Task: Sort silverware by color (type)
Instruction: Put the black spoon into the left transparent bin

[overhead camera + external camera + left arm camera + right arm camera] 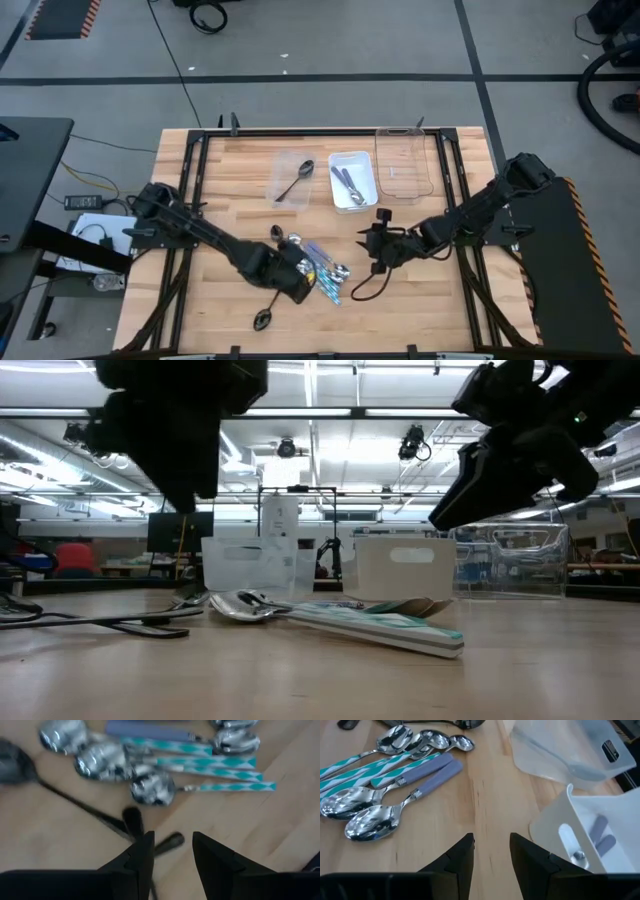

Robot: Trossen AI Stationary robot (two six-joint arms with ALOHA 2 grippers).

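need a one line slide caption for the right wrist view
Open right gripper hovers over bare wood between loose purple- and teal-handled spoons and the white tray already holding purple-handled ones.

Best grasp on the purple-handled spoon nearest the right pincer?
Grip the purple-handled spoon on its flat purple handle, not the round bowl. It lies flat, one side facing bare table, so bring the open right pincer straight down, fingers across the handle's width.

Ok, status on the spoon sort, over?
Left pincer open, low over a black spoon handle. Right pincer open, empty, between spoon pile and white tray. One black spoon in clear tray. Nothing blocking.
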